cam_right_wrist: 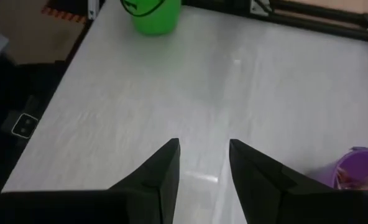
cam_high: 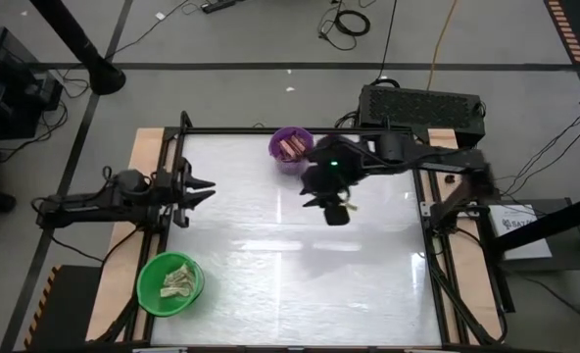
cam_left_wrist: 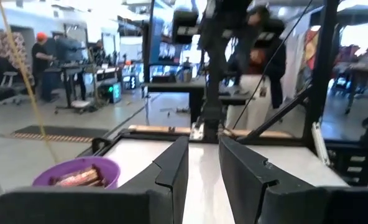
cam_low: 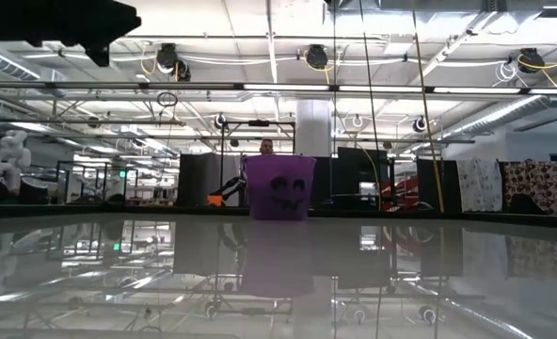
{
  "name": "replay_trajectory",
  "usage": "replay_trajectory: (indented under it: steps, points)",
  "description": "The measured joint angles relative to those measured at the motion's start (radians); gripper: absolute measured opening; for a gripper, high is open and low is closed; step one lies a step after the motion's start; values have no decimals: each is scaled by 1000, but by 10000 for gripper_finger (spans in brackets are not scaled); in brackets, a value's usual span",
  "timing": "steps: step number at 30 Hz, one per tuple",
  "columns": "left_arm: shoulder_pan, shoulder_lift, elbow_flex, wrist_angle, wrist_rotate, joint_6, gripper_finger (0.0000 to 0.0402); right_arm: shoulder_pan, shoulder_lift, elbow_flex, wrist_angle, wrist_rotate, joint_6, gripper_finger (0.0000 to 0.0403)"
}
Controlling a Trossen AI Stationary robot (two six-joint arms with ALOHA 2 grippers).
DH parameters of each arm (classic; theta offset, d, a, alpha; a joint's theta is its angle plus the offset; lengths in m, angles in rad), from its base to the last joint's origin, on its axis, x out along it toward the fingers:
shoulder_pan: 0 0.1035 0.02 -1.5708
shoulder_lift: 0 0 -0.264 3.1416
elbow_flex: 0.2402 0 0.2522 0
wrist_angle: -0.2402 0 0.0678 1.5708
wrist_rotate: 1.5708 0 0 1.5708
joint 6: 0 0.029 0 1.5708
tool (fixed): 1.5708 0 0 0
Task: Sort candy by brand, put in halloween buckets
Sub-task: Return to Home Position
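Green bucket [cam_high: 145, 286], in a table [cam_high: 300, 265] corner on the left arm's side, holds pale wrappers [cam_high: 179, 282]. The smaller purple bucket [cam_high: 274, 149] holds brown bars [cam_high: 291, 147]. Left gripper [cam_high: 208, 191] and right gripper [cam_right_wrist: 202, 144], which is blurred from above, both gape empty.

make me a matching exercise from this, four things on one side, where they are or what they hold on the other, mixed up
1 purple bucket
2 green bucket
3 left gripper
4 right gripper

a holds pale wrappers
b open, over the table near the purple bucket
c holds maroon bars
d open, at the table's left edge

Pairs: 1-c, 2-a, 3-d, 4-b
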Motion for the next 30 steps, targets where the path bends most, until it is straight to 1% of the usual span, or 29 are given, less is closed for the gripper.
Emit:
replay_trajectory:
  steps: [3, 8, 11, 13, 16, 25, 30]
  points:
    - [0, -12, -56, 98, 14, -25, 98, -26, -157, -276, 190, -18, -6, 132]
    - [0, -11, -135, 236, 14, -47, 98, -80, -446, -755, 596, -17, 36, 132]
    - [0, -11, -184, 318, 14, -52, 98, -104, -599, -986, 816, -17, 96, 132]
    - [0, -11, -203, 326, 14, -51, 98, -114, -684, -1109, 930, -17, 138, 132]
    - [0, -11, -219, 327, 14, -52, 98, -120, -799, -1240, 982, -16, 171, 132]
    - [0, -11, -252, 330, 14, -65, 98, -119, -1084, -1515, 1026, -12, 270, 132]
    - [0, -11, -259, 328, 35, -77, 98, -119, -1187, -1669, 1175, -8, 312, 132]
